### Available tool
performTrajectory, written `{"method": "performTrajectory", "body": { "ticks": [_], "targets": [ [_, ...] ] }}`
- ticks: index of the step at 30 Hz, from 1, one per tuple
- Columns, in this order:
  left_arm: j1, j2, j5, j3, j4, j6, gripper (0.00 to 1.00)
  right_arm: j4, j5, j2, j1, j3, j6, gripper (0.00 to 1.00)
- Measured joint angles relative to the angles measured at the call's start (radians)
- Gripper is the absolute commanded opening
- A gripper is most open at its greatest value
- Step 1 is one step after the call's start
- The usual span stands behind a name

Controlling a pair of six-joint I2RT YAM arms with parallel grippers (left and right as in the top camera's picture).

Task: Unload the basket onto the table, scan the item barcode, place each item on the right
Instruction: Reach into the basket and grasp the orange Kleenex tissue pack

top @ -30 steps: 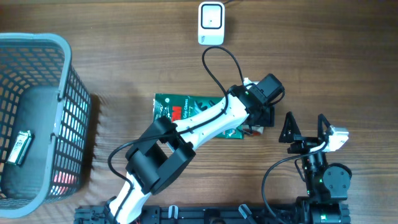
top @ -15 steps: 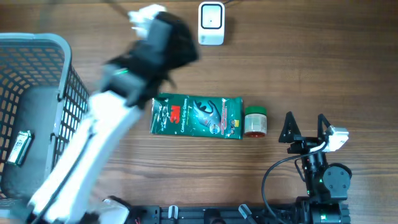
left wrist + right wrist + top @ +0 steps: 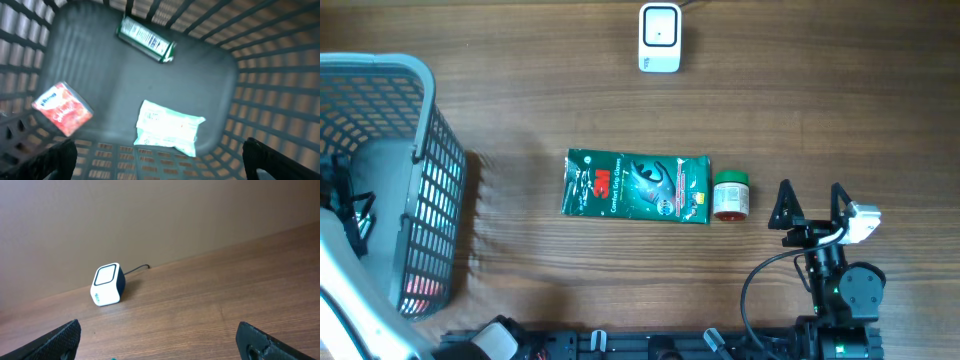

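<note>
**Step in hand (judged):** picking an item to scan.
- Left gripper (image 3: 157, 152): open, empty, above the basket (image 3: 420, 70) floor.
- In the basket, lying apart: pouch (image 3: 167, 127), red pack (image 3: 62, 108), green bar (image 3: 145, 38).
- Right gripper (image 3: 811, 195): open, empty, parked.
- Desk (image 3: 820, 90): scanner (image 3: 659, 38) at the far edge; green pack (image 3: 635, 186) and jar (image 3: 729, 194) mid-desk.

**Next move:** descend, close on one item, lift it clear, and turn its barcode to the scanner.

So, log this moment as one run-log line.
left tool: open, over basket | right tool: open, empty | green packet, jar: on table
</note>
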Motion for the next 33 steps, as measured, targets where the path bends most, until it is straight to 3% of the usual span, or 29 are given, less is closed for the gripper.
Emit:
{"method": "performTrajectory", "body": {
  "ticks": [1, 4, 9, 16, 17, 18, 19, 20, 23, 29, 33],
  "targets": [
    [0.019, 0.033, 0.019, -0.039, 0.027, -0.004, 0.91, 0.000, 0.000, 0.000, 0.000, 0.000, 0.000, 1.00],
    [0.051, 0.153, 0.056, -0.159, 0.069, -0.015, 0.85, 0.000, 0.000, 0.000, 0.000, 0.000, 0.000, 1.00],
    [0.051, 0.280, 0.122, -0.273, 0.107, -0.018, 0.89, 0.000, 0.000, 0.000, 0.000, 0.000, 0.000, 1.00],
    [0.051, 0.316, 0.092, -0.400, 0.211, -0.018, 0.91, 0.000, 0.000, 0.000, 0.000, 0.000, 0.000, 1.00],
    [0.051, 0.318, 0.085, -0.437, 0.241, -0.018, 0.86, 0.000, 0.000, 0.000, 0.000, 0.000, 0.000, 1.00],
    [0.051, 0.318, 0.081, -0.464, 0.270, -0.018, 0.62, 0.000, 0.000, 0.000, 0.000, 0.000, 0.000, 1.00],
    [0.051, 0.304, 0.074, -0.481, 0.294, -0.018, 0.21, 0.000, 0.000, 0.000, 0.000, 0.000, 0.000, 1.00],
    [0.051, 0.293, 0.063, -0.496, 0.309, -0.023, 0.04, 0.000, 0.000, 0.000, 0.000, 0.000, 0.000, 1.00],
    [0.052, 0.263, -0.006, -0.539, 0.266, -0.018, 0.04, 0.000, 0.000, 0.000, 0.000, 0.000, 0.000, 1.00],
    [0.053, 0.259, 0.005, -0.526, 0.267, -0.011, 0.04, 0.000, 0.000, 0.000, 0.000, 0.000, 0.000, 1.00],
    [0.056, 0.247, 0.167, -0.296, 0.215, 0.074, 0.04, -0.001, 0.000, 0.000, 0.000, 0.000, 0.000, 1.00]
  ]
}}
